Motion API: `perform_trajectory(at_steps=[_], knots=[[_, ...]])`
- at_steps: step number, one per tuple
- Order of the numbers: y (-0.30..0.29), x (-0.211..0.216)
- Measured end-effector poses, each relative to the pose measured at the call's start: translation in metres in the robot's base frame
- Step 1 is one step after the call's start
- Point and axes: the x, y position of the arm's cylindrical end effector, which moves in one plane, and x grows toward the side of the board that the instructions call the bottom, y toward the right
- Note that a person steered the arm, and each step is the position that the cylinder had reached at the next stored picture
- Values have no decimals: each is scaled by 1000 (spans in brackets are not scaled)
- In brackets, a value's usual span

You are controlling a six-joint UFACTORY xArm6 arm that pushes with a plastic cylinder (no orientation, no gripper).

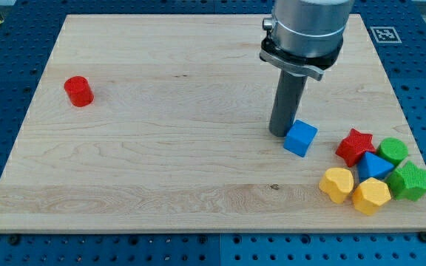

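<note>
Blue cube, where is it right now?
The blue cube sits right of the view's middle, touching my tip, left of the red star.

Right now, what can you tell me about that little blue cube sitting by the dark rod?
The blue cube is a small, plain, matte block that looks like plastic, standing flat on the wooden board, turned so a corner faces the view's bottom. It sits right of centre. My tip is right at its left side, seemingly touching it. It stands apart from the cluster of blocks to its right; the nearest of those is the red star.
</note>
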Motion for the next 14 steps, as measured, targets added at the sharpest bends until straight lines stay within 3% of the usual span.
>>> perform_trajectory(at_steps=[5, 8, 14], knots=[[46, 22], [54, 10], [53, 37]])
